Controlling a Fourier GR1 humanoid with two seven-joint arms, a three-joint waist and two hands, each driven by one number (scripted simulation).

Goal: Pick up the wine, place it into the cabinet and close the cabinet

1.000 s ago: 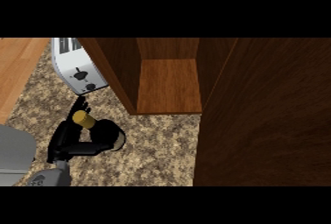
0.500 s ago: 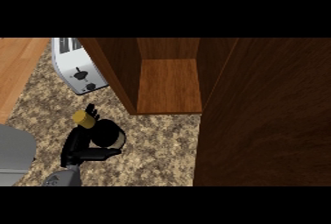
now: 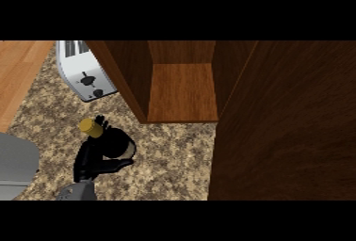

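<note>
Forearm: the grey forearm point(image 3: 75, 192) comes in at the near left edge. It is the only arm in sight, so this side has the job.
Left hand: the left hand point(image 3: 89, 160) is still open round the wine, with dark fingers on its left side and the thumb under its near side.
Right hand: it does not show anywhere.
Wine: the wine point(image 3: 119, 147) stands not yet grasped on the speckled counter point(image 3: 167, 164), at near left.
Long axis: the bottle is seen almost end-on. Its gold cap point(image 3: 90, 127) leans left and slightly far of the dark body.
Direction to goal: the cabinet lies far and to the right of the bottle, and the near edge of its shelf point(image 3: 182, 92) is not far from the cap.
Cabinet: it is open, and the opening faces the near side.
Door: the door point(image 3: 285, 122) stands swung out along the right, running from near to far.
Next move, as I judge it: close the hand on the bottle, then carry it far and right onto the shelf, keeping it off the cabinet's left wall.
Toaster: the toaster point(image 3: 84, 70) stands at far left, just beside that wall.
</note>
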